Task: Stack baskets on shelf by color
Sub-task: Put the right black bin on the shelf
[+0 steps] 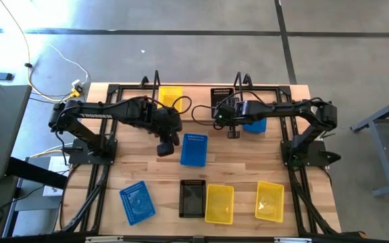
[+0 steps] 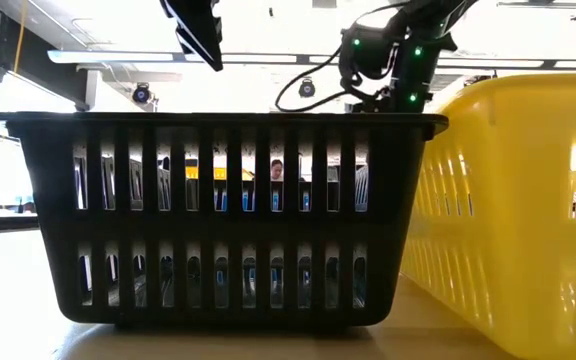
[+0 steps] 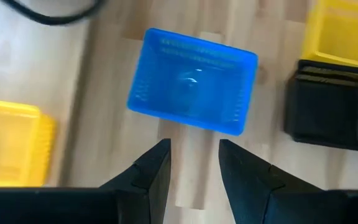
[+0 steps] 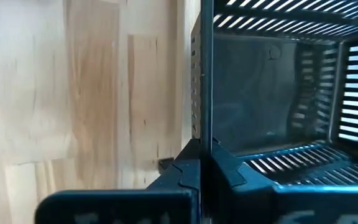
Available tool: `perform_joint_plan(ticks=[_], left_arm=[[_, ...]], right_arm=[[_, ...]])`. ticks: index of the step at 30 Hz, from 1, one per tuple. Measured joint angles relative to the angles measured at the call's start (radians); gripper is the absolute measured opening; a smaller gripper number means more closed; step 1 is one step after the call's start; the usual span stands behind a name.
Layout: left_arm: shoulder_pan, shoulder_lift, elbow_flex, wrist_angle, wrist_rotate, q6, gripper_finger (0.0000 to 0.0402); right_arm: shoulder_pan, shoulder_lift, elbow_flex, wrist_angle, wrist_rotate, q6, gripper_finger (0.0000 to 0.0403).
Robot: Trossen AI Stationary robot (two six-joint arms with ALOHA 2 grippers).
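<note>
My left gripper [image 1: 166,145] [image 3: 194,165] hangs open above the table's middle, just left of a blue basket [image 1: 194,149] [image 3: 191,81] that rests on its base. My right gripper [image 1: 228,120] [image 4: 202,165] is at the far side, shut on a black basket [image 1: 222,97] [image 4: 272,93]. The wooden shelf [image 1: 156,81] runs along the far edge. A yellow basket [image 1: 171,96] sits at its left end and a blue one [image 1: 254,124] lies partly under my right arm. My right gripper pinches the black basket's side wall at its top rim [image 4: 202,134], one finger inside the basket and one outside. The fingers come from above, and the rim runs straight away from them. Whether the basket is lifted, I cannot tell.
Along the near edge stand a blue basket [image 1: 136,201], a black one [image 1: 192,198] [image 2: 228,220] and two yellow ones [image 1: 219,203] [image 1: 270,200]. Bare wood lies between this row and the middle blue basket. A black tube frame [image 1: 100,196] borders the table.
</note>
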Motion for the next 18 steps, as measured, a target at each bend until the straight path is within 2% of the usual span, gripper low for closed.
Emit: perform_joint_plan(ticks=[5, 10, 18], left_arm=[[-0.005, 0.0, 0.0, 0.0, 0.159, -0.036, 0.0127], [-0.013, 0.0, 0.0, -0.001, 0.282, -0.126, 0.0127], [-0.073, 0.0, 0.0, -0.051, 0.312, -0.184, 0.0127]], right_arm=[[-0.016, 0.0, 0.0, 0.003, -0.054, -0.004, 0.0], [-0.016, -0.001, 0.0, 0.006, -0.046, -0.004, 0.0], [-0.016, -0.001, 0.0, 0.008, -0.04, 0.003, 0.0]])
